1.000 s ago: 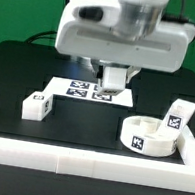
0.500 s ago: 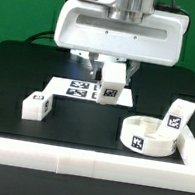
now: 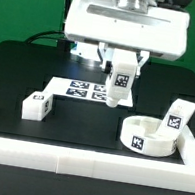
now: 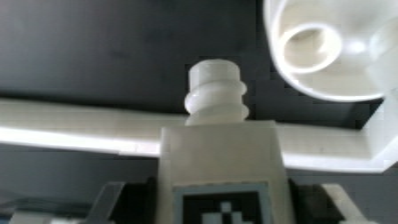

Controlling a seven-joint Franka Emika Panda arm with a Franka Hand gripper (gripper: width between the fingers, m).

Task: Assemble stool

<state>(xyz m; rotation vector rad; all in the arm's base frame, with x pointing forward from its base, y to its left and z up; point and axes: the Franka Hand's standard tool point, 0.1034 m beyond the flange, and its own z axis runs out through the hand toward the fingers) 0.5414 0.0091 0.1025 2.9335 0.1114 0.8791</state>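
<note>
Black desktop (image 3: 81, 128) filled the scene, with a white rail (image 3: 85, 165) along its front edge. Over the middle, the gripper (image 3: 122, 65) was clamped on one stool leg (image 3: 118, 86), holding it upright and clear of the desk, near the marker board (image 3: 75, 87). The wrist view showed this leg's ridged peg (image 4: 214, 90) pointing away from the gripper. The round seat (image 3: 147, 135) lay near the front right corner, with a second leg (image 3: 176, 115) tilted against its rim. A third leg (image 3: 36, 106) lay toward the front left.
</note>
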